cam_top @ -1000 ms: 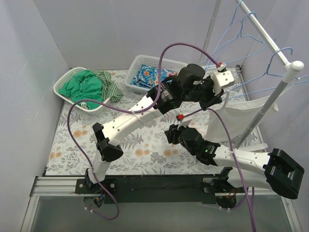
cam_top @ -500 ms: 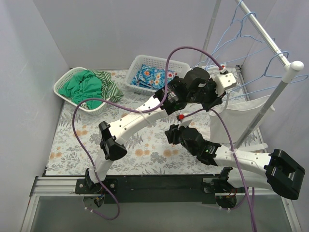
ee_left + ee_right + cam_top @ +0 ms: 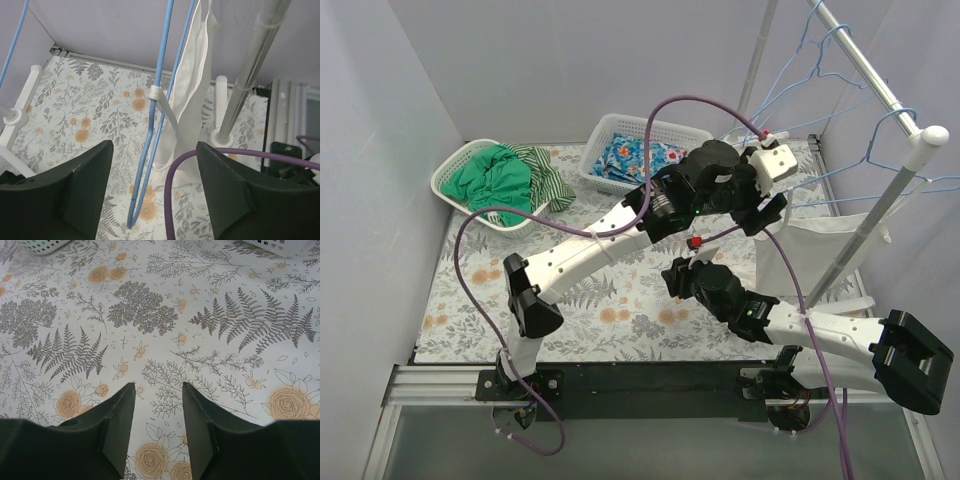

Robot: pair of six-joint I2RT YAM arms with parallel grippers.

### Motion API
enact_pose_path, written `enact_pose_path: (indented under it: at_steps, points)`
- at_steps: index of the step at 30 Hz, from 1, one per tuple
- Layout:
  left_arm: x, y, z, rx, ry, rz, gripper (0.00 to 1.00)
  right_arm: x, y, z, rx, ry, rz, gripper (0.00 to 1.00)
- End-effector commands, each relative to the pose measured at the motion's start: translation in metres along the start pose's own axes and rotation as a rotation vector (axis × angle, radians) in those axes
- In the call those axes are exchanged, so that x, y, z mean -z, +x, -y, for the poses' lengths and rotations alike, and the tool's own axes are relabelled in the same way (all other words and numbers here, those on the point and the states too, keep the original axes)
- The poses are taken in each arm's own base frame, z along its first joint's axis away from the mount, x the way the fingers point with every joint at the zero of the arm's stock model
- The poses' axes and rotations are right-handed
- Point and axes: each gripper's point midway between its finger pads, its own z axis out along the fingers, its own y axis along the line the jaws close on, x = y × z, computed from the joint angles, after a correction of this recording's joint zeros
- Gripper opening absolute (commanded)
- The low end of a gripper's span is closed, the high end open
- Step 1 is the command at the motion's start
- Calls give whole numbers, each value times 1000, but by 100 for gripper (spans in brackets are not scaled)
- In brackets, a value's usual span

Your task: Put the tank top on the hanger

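The white tank top (image 3: 815, 250) hangs off a pale-blue wire hanger (image 3: 840, 192) on the rack at the right. In the left wrist view the hanger (image 3: 150, 150) drops as two thin blue wires with the tank top (image 3: 192, 90) draped beside them, one strap looped over a wire. My left gripper (image 3: 154, 146) is open, its fingers well apart on either side of the hanger's lower corner and touching nothing. From above, the left gripper (image 3: 772, 208) sits just left of the cloth. My right gripper (image 3: 158, 385) is open and empty over the floral table; it is low at the middle (image 3: 675, 275).
The rack's rod (image 3: 865, 75) carries more blue hangers (image 3: 820, 70), and its pole (image 3: 250, 70) stands right of the top. One white basket (image 3: 450, 165) at the back left holds green and striped garments. Another basket (image 3: 610, 125) holds blue floral cloth. A purple cable (image 3: 172, 200) crosses the left wrist view.
My left gripper has gone from shut to open and drawn back slightly left from the rack. The tank top now hangs narrower on the hanger. The right arm has barely moved.
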Motion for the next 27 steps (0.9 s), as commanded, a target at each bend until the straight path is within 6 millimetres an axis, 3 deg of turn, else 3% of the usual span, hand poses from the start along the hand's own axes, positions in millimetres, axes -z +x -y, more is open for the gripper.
enact_pose_path:
  at_steps: [1,6,8,9,11,12,15,16,18,19,22,23,24,25,26,27]
  points:
    - [59,-75,-2,-29,-45,199,72,2,-10,-2,-21,-6,34,51]
    - [76,-80,0,-26,-51,225,83,1,-10,-3,-11,-10,26,53]
    - [91,-90,-1,-27,-63,257,88,0,-8,-4,-6,-14,17,54]
    - [91,-82,-2,-17,-72,242,90,0,-7,-5,-3,-16,10,55]
    - [110,-91,-3,-9,-92,276,97,-1,-4,-6,1,-21,-3,56]
    - [108,-76,-5,16,-114,248,98,-1,-2,-6,4,-21,-10,57]
    - [138,-81,-8,53,-158,292,98,-3,3,-8,13,-30,-36,59]
    - [138,-63,-15,102,-211,261,98,-4,7,-8,18,-28,-52,60]
    - [162,-63,-18,154,-251,284,98,-5,10,-10,26,-38,-69,61]
    - [159,-34,-23,216,-302,234,98,-6,13,-12,30,-40,-84,61]
    - [193,-14,-34,345,-401,250,98,-6,22,-14,40,-53,-116,62]
    - [191,22,-34,420,-437,199,98,-6,25,-15,41,-58,-126,62]
    - [209,24,-32,449,-442,225,98,-6,28,-15,43,-60,-135,63]
    - [214,38,-31,480,-454,209,98,-6,31,-15,44,-61,-141,63]
    - [210,75,-27,530,-471,147,98,-6,34,-15,43,-65,-151,64]
    - [216,87,-25,560,-480,140,98,-6,37,-15,44,-65,-161,64]
